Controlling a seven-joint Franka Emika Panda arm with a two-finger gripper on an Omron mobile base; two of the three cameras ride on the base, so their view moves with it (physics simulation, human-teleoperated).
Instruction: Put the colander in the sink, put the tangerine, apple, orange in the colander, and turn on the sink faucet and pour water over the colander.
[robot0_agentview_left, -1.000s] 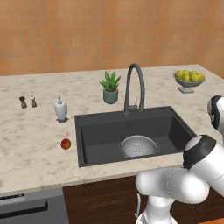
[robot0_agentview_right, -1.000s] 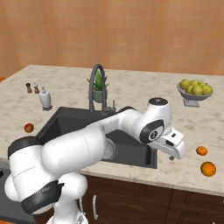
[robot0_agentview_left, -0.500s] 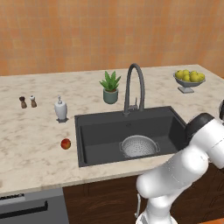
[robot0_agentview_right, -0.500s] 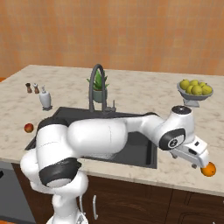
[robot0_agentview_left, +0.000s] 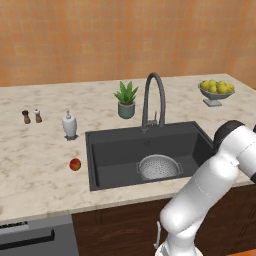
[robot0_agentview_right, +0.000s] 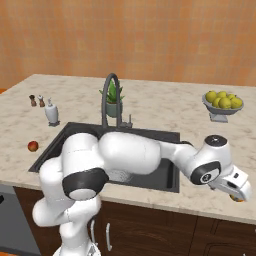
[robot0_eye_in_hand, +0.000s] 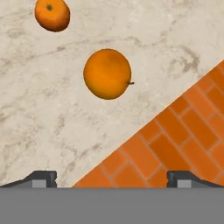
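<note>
My gripper (robot0_eye_in_hand: 111, 177) hangs wide open over the counter's (robot0_eye_in_hand: 52, 127) front edge, nothing between its tips; the orange (robot0_eye_in_hand: 107, 73) lies below, the tangerine (robot0_eye_in_hand: 52, 14) beyond; the colander (robot0_agentview_left: 159, 167) sits in the sink (robot0_agentview_left: 115, 152); the apple (robot0_agentview_left: 75, 164) lies left of it.

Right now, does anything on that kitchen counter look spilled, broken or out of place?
Nothing spilled or broken. The colander sits upright in the sink, empty. The only stray is the apple, alone on the counter left of the sink, while two orange fruits lie on the marble near the counter's edge, ahead of the claw.
</note>
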